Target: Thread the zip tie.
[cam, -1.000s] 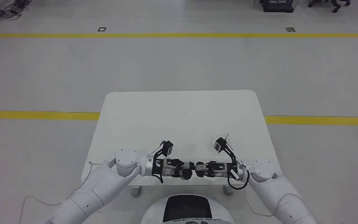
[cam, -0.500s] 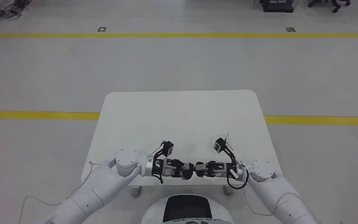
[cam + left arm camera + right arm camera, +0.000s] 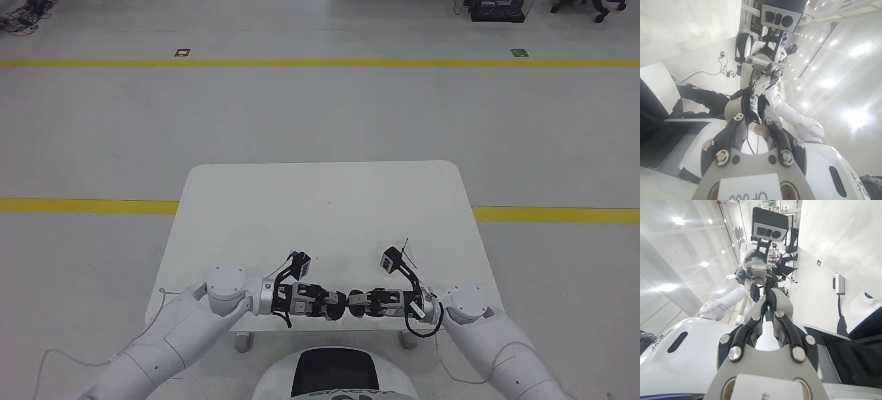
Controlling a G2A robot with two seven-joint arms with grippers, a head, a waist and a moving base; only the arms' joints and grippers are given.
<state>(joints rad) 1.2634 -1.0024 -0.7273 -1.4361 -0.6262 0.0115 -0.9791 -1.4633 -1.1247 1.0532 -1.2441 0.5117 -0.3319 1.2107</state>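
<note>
Almost nothing has moved since a moment ago. Both arms stay almost where they were, but the left gripper has closed a little more, and the right arm sits a tiny bit more to the left in the top view (you have to look hard to see it). The left gripper (image 3: pixel 336 300) and the right gripper (image 3: pixel 356 300) meet nose to nose at the bottom middle of the top view. They are above the near part of the white table with rounded corners (image 3: pixel 320 195).

The thin black plastic zip tie (image 3: pixel 750 143) is up in the air between the two grippers, not on the table. In the left wrist view it shows as a thin black line in the lower middle of the frame, running back toward the camera. I cannot tell if the left gripper is squeezing it or not. In the middle of the right wrist view, the right gripper's two fingers (image 3: pixel 773 302) are pressed close together. A small dark bit of the zip tie is pinched between them.
</note>
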